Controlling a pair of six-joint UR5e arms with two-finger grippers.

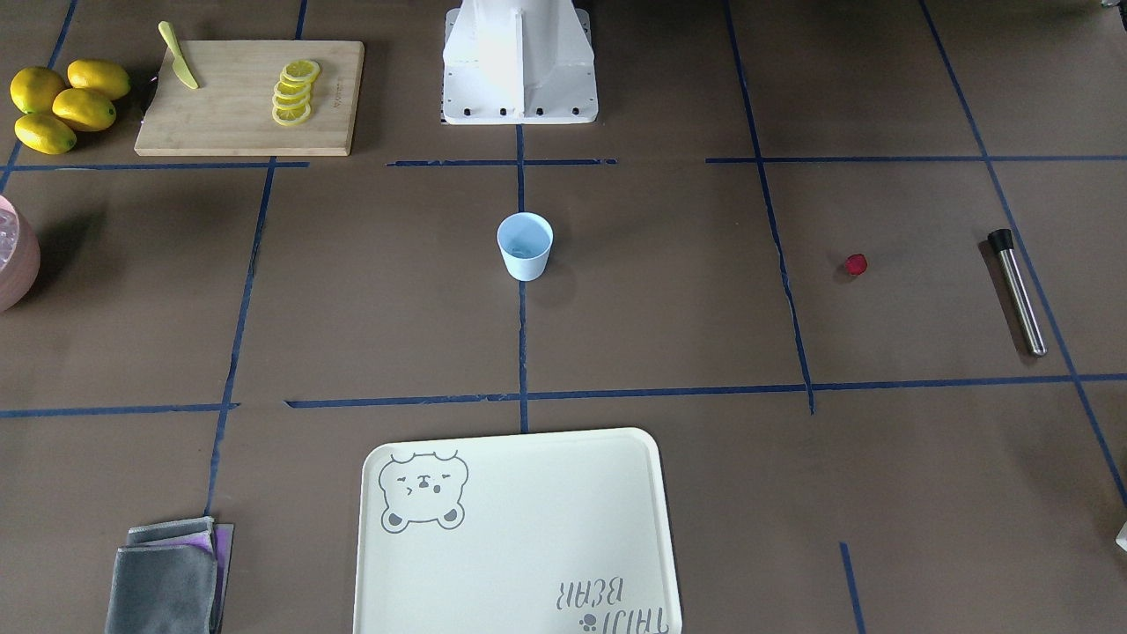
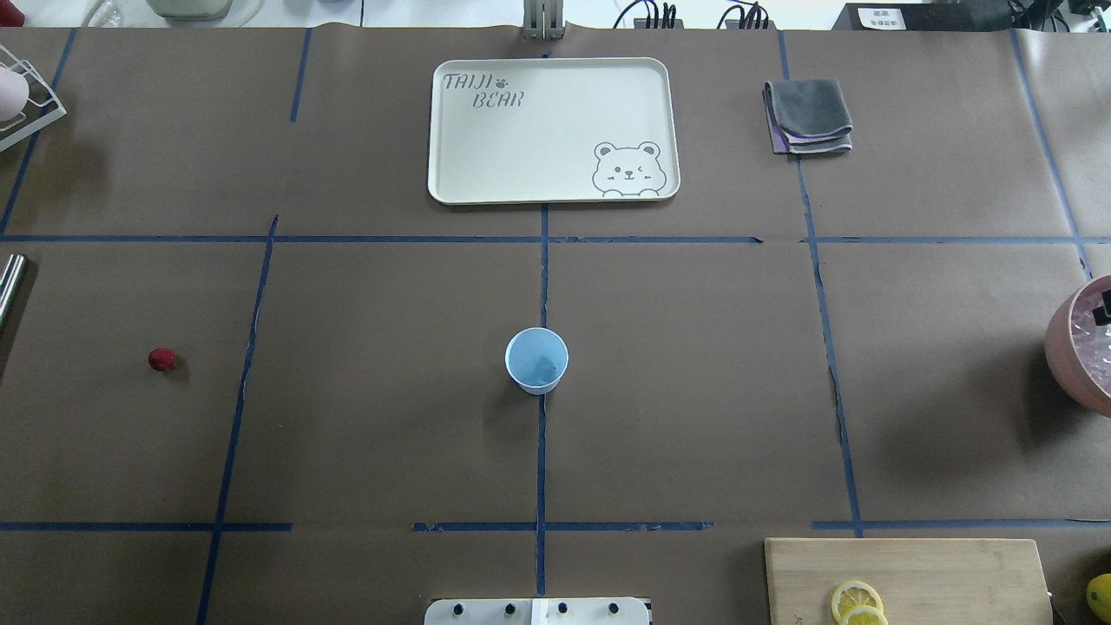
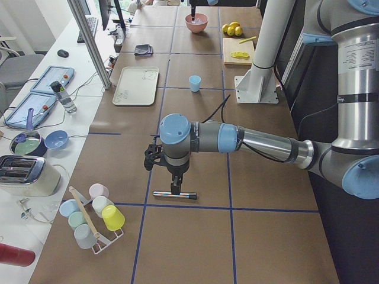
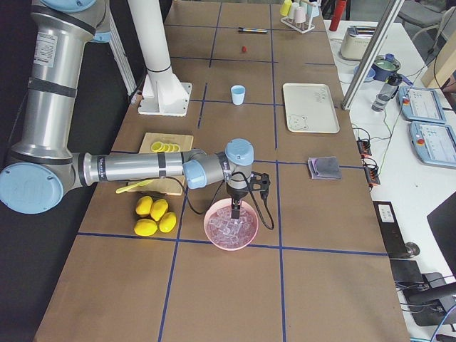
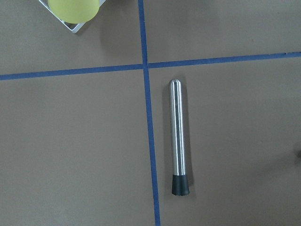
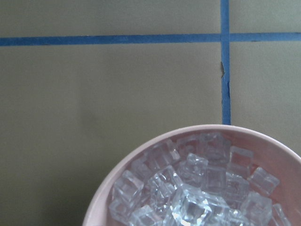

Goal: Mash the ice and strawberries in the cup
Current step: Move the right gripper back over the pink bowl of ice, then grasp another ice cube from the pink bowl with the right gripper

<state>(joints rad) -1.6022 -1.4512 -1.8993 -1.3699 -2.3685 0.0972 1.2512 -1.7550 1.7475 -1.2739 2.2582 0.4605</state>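
One cup (image 2: 536, 360) stands upright, mouth up, at table (image 2: 694, 391) centre; the strawberry (image 2: 161, 358) lies far on the robot's left. I can't tell either jaw state: left gripper (image 3: 175, 189) above muddler (image 5: 178, 136), right gripper (image 4: 236, 208) over ice (image 6: 197, 197).

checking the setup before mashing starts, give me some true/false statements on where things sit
1. The strawberry is inside the cup. False: it lies on the table, well apart from the cup.
2. The pink bowl holds ice. True.
3. The muddler stands upright. False: it lies flat on the table.
4. Lemon slices lie on the cutting board. True.
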